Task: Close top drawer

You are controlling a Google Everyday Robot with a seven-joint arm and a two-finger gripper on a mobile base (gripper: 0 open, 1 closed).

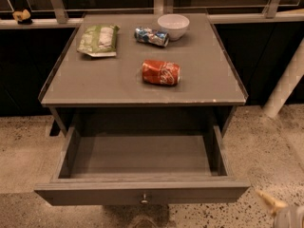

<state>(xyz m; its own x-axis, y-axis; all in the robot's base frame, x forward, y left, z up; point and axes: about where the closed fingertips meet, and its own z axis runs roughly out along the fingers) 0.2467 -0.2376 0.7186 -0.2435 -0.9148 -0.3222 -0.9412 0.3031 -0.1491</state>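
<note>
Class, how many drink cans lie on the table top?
2. A red can lies near the centre; a blue can lies at the back beside the white bowl. The claw is at bottom right, near the open top drawer.

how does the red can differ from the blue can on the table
The red can lies alone mid-table, nearer the open top drawer; the blue can lies at the back beside the white bowl. The red can looks bigger than the blue can. Both lie on their sides. The hand is at bottom right.
</note>
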